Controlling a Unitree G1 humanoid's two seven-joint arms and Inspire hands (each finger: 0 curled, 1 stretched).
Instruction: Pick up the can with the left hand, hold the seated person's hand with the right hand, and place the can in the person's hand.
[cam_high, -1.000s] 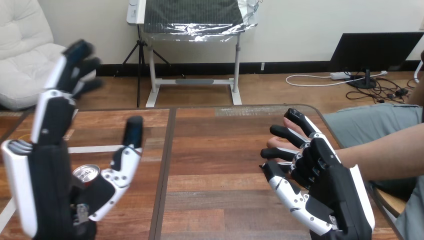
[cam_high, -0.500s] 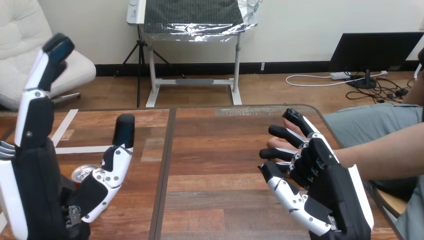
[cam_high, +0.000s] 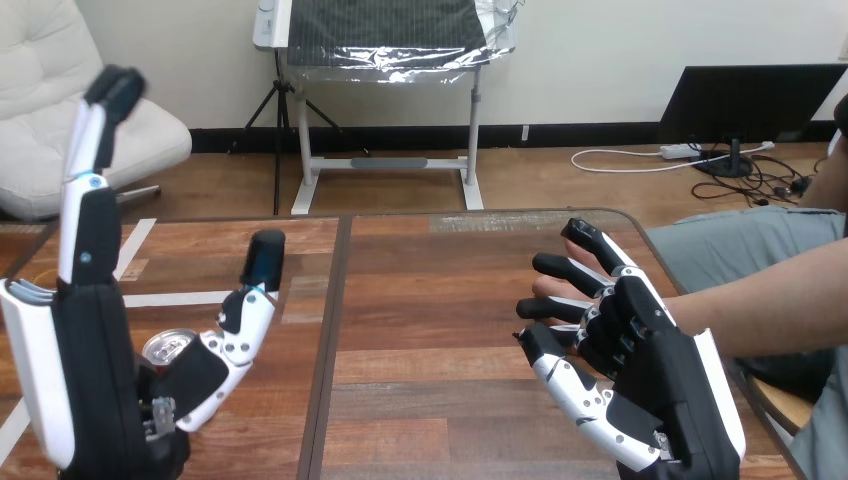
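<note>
Silver-topped metal can (cam_high: 170, 346), one only, stands near the wooden bench's (cam_high: 430, 300) near-left corner, ungrasped beside the wide-open left hand (cam_high: 90, 400). At the right edge, one person's hand (cam_high: 552, 289) lies under the right hand's (cam_high: 650, 370) spread, relaxed fingers.

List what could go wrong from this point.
1. The left hand is open, and the can stands ungrasped on the table between its palm and thumb. An off-centre close could tip the can or knock it away.
2. The right hand lies spread over the person's hand, not curled round it. It covers the palm where the can must land, and closing could pinch the person's hand.
</note>
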